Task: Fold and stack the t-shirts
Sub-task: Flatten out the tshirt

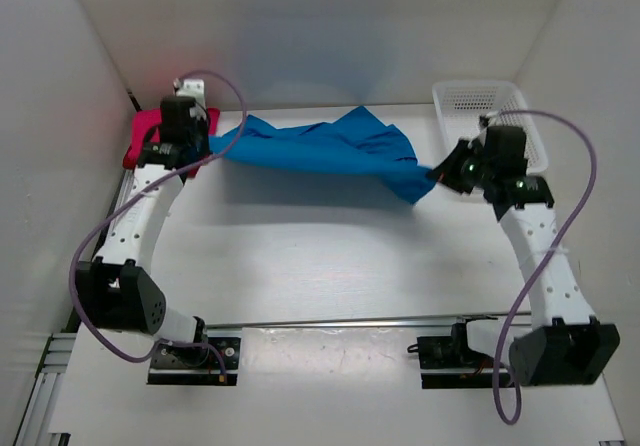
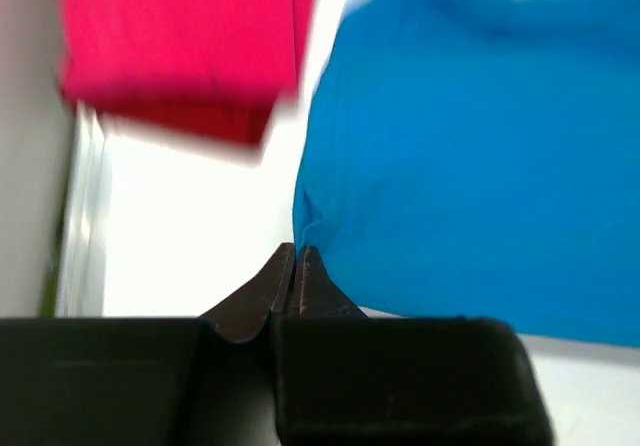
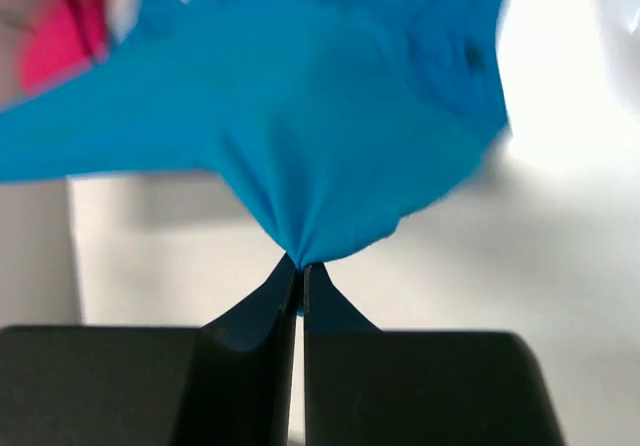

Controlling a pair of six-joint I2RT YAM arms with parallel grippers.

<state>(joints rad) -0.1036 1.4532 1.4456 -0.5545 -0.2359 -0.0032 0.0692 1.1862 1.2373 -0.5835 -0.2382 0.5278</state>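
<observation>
Blue t-shirt [image 1: 320, 146] hangs stretched between your two arms over far half of counter [image 1: 320, 266], creased and bunched mid-span, shadow beneath it. Your left gripper [image 2: 297, 253] clamped tight on its left edge. Your right gripper [image 3: 300, 263] clamped tight on gathered corner at right end. Magenta-pink t-shirt [image 1: 143, 131] lies folded at far left corner, just behind your left gripper. White mesh basket [image 1: 478, 101] sits at far right corner. Both wrist views blurred.
</observation>
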